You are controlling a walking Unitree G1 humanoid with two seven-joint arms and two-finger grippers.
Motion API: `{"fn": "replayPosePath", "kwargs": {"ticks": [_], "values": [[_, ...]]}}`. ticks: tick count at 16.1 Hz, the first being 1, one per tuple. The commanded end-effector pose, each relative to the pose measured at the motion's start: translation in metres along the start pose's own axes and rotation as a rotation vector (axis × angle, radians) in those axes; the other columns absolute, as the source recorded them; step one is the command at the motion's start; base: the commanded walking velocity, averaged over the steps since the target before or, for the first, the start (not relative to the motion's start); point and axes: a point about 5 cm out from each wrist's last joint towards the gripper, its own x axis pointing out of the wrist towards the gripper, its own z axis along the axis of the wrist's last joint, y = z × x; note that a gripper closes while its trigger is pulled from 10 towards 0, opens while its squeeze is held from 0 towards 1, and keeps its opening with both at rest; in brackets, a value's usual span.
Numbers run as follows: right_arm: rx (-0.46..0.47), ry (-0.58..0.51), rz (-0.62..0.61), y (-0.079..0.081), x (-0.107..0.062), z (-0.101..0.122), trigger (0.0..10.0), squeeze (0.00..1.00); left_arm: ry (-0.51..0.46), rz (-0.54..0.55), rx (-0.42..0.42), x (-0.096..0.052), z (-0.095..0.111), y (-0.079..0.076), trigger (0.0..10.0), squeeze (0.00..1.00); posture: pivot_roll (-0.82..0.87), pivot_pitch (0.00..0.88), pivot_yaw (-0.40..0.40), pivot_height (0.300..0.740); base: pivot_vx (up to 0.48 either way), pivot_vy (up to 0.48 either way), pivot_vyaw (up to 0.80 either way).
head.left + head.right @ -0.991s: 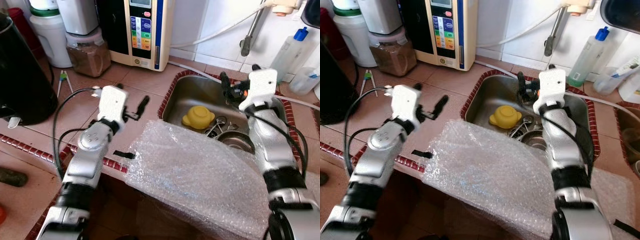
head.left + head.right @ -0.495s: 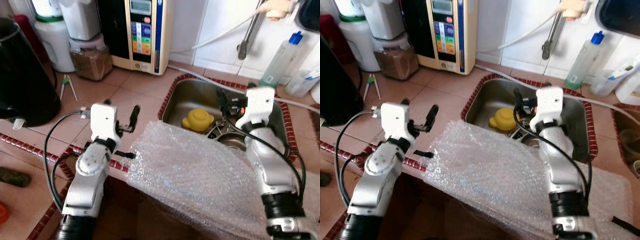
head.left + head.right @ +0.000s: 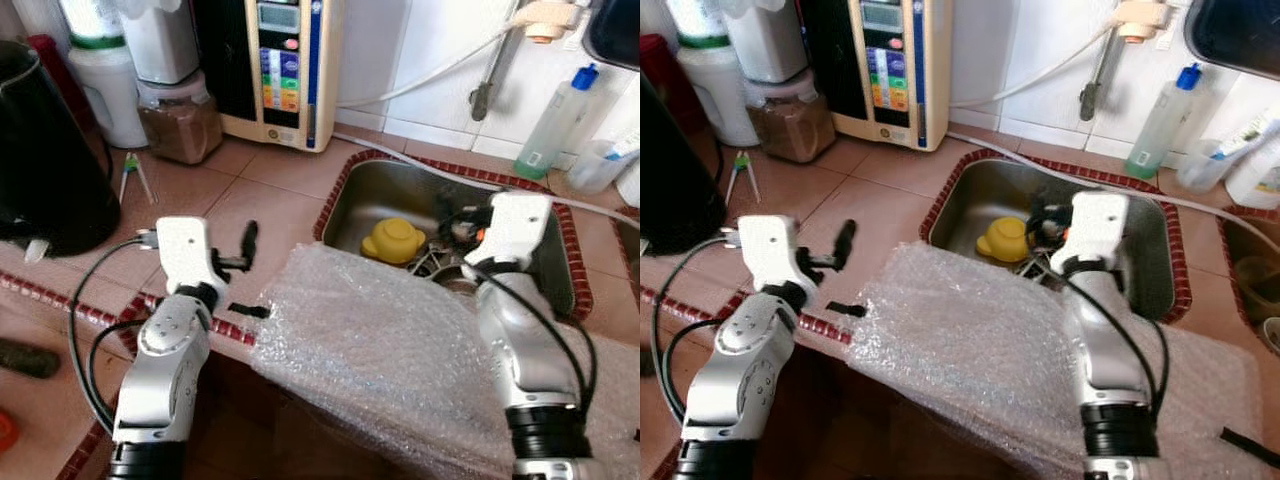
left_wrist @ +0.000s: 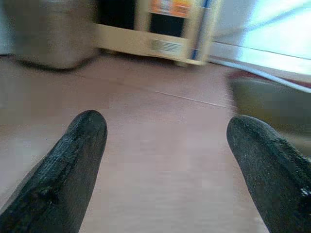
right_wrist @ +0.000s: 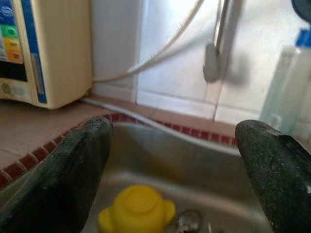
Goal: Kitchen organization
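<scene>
The yellow lid [image 3: 395, 240] lies in the sink [image 3: 365, 195], beside metal utensils [image 5: 187, 222]. The right hand [image 5: 177, 160], fingers spread and empty, hovers over the sink, pointing level toward the wall behind it. The left hand [image 4: 167, 145], also spread and empty, waits over the tabletop [image 3: 270, 170] beside the sink. Bubble wrap [image 3: 390, 350] drapes the sink's near edge, hiding what lies under it

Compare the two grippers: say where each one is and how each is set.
The left gripper hangs over the bare tile counter, beside the bubble wrap; the right gripper is over the sink, pointing level toward the back wall. Both have their fingers spread open and hold nothing.
</scene>
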Motion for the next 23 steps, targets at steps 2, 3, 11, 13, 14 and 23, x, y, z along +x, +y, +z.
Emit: {"fn": "replayPosePath", "kwargs": {"ticks": [2,3,11,13,14,23], "values": [[-0.002,0.012,-0.030,-0.007,-0.004,-0.001,10.0,0.00,0.016,-0.060,0.019,0.000,-0.001,-0.009,10.0,0.00,0.03,0.000,-0.007,0.740,0.000,0.000,-0.80],[-0.001,0.021,-0.038,-0.008,-0.004,-0.001,10.0,0.00,0.029,-0.063,0.025,0.000,-0.003,-0.010,10.0,0.00,0.03,0.000,-0.011,0.740,0.000,0.000,-0.80],[0.037,0.027,-0.037,-0.005,-0.006,0.000,10.0,0.00,0.056,-0.047,-0.031,-0.005,-0.007,-0.010,10.0,0.00,0.01,0.000,0.012,0.740,0.000,0.000,-0.67],[0.032,0.007,-0.013,-0.005,-0.009,0.004,10.0,0.00,0.055,-0.052,0.003,-0.005,-0.003,-0.010,10.0,0.00,0.00,0.020,0.000,0.740,0.000,0.000,0.00],[0.035,0.002,-0.002,-0.004,-0.008,0.005,10.0,0.00,0.037,-0.062,0.043,-0.005,0.001,-0.010,10.0,0.00,0.01,0.026,-0.009,0.740,0.000,0.000,0.00],[-0.048,0.051,0.058,-0.025,-0.024,-0.005,10.0,0.00,0.077,-0.054,0.093,-0.026,-0.012,0.000,10.0,0.00,0.00,0.048,-0.018,0.740,0.000,0.000,0.00]]}}
